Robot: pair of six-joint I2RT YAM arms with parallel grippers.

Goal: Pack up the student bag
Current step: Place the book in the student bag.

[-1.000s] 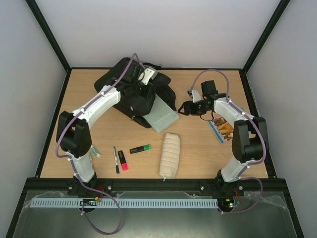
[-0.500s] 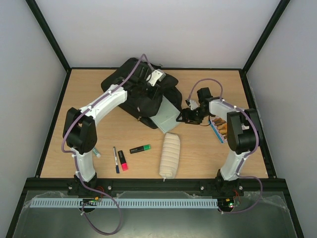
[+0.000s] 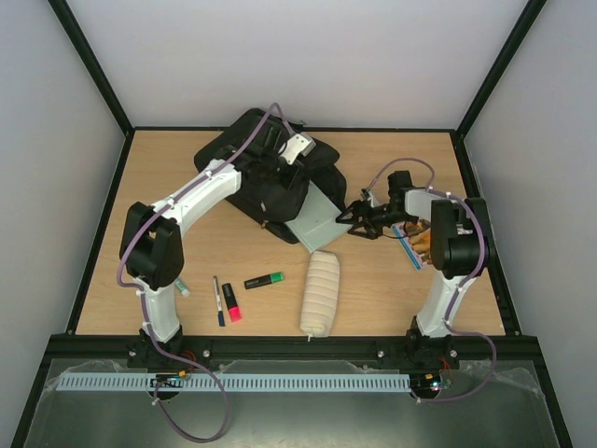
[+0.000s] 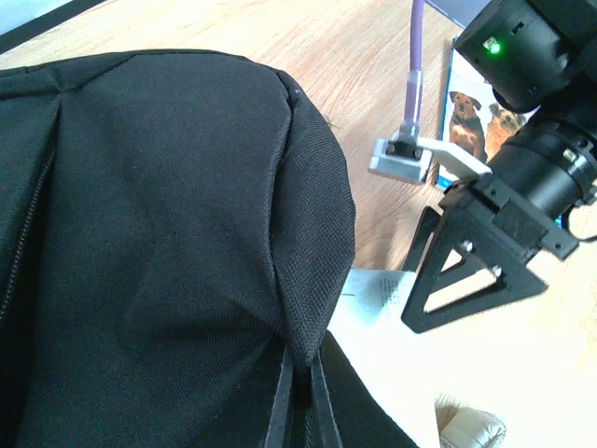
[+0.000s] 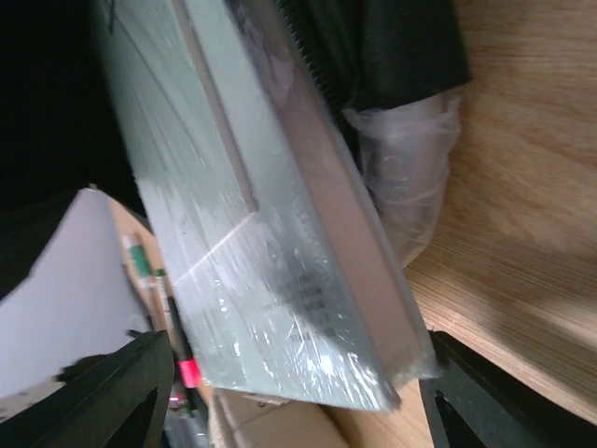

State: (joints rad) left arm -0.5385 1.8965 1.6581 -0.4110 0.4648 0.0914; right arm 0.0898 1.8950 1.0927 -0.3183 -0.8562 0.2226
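Observation:
The student bag [image 3: 244, 157], a large black backpack, lies at the back middle of the table and fills the left half of the left wrist view [image 4: 159, 233]. My left gripper [image 3: 280, 189] is shut on a fold of its fabric [image 4: 312, 327] at the opening edge. A pale green plastic-wrapped book [image 3: 315, 220] sticks out of the bag toward the front right. My right gripper [image 3: 351, 222] is open, with its jaws either side of the book's free corner [image 5: 308, 308]. One black finger [image 5: 117, 397] shows at the lower left and the other at the lower right.
A cream pencil case [image 3: 319, 291] lies in front of the book. A green highlighter [image 3: 265, 280], a pink marker [image 3: 231, 304] and a pen [image 3: 218, 301] lie front left. A dog picture book [image 3: 418, 243] lies under the right arm, near the right edge.
My right gripper has come down to the green book's free corner. My left gripper has shifted slightly right with the bag fabric in it.

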